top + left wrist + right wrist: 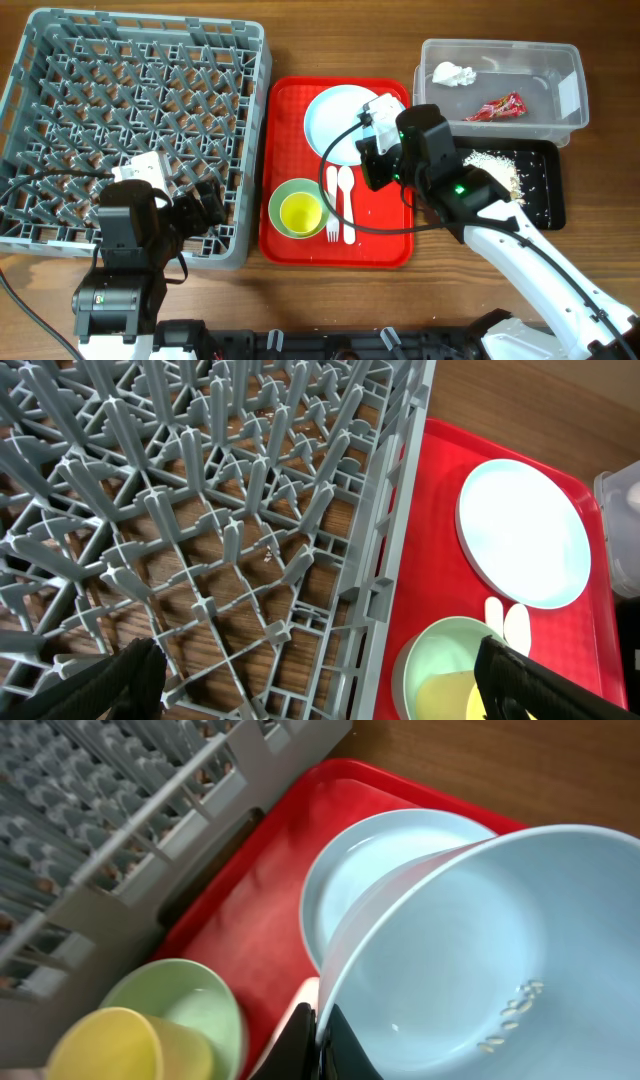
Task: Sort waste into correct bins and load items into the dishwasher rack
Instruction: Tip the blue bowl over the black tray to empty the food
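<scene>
Rim pinched by the right gripper (320,1035), the pale blue bowl (480,950) fills the frame's right, above the red tray (250,890). It looks light, stiff and slick. The left gripper (320,680) gapes wide over the rack (200,510).

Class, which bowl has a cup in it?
The light green bowl on the red tray: the yellow cup sits inside. The pale blue bowl, pinched by the right gripper, holds only crumbs.
</scene>
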